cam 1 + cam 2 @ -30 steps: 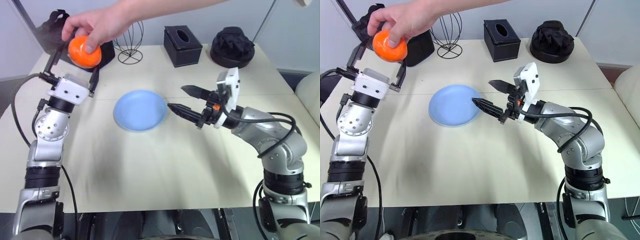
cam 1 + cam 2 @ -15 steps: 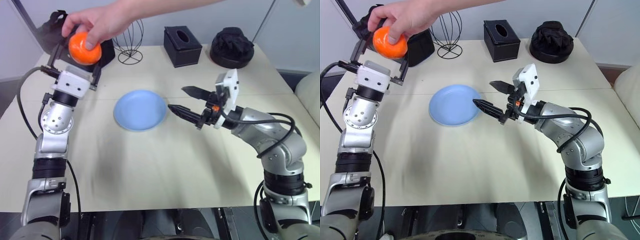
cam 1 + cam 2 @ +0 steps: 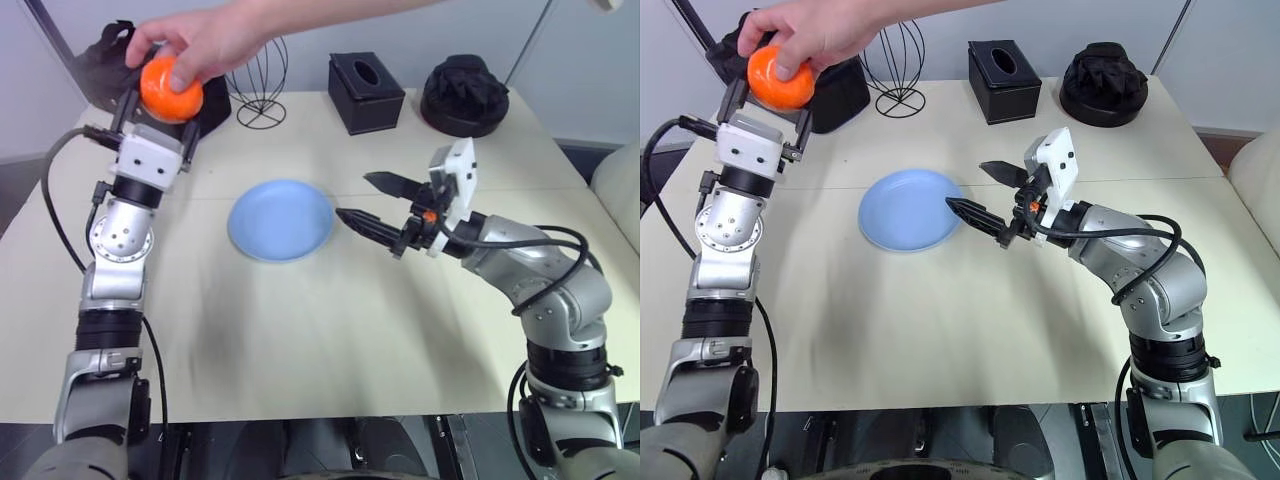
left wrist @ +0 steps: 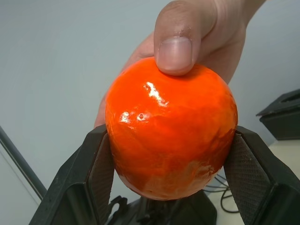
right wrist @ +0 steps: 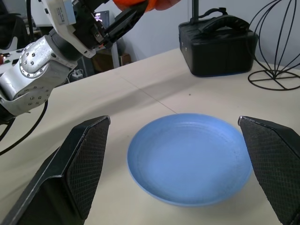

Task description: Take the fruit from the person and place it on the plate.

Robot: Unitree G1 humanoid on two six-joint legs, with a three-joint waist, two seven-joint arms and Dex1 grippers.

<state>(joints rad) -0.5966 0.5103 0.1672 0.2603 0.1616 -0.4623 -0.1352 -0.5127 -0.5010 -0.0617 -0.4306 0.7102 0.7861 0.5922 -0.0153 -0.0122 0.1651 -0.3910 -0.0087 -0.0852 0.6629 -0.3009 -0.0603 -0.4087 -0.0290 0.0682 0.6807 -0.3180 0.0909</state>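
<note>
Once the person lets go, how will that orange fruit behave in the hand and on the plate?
The fruit looks glossy, so it may slip between the left hand's pads. It holds its round shape in the grip, so probably firm. Being round, it may roll on the shallow plate.

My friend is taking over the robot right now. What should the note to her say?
Left gripper: shut on the smooth, bright orange ball-shaped fruit, raised over the table's far left corner, pads on both sides.
The person's bare hand grips the fruit from above, thumb on it; not released.
Right gripper: open, holding nothing, hovering just beside the right edge of the round, flat light-blue plate.
The plate sits mid-table with nothing on it.
Done: fruit gripped.
Left: wait for the hand to let go, carry the fruit over to the plate, set it down, open the gripper.
</note>
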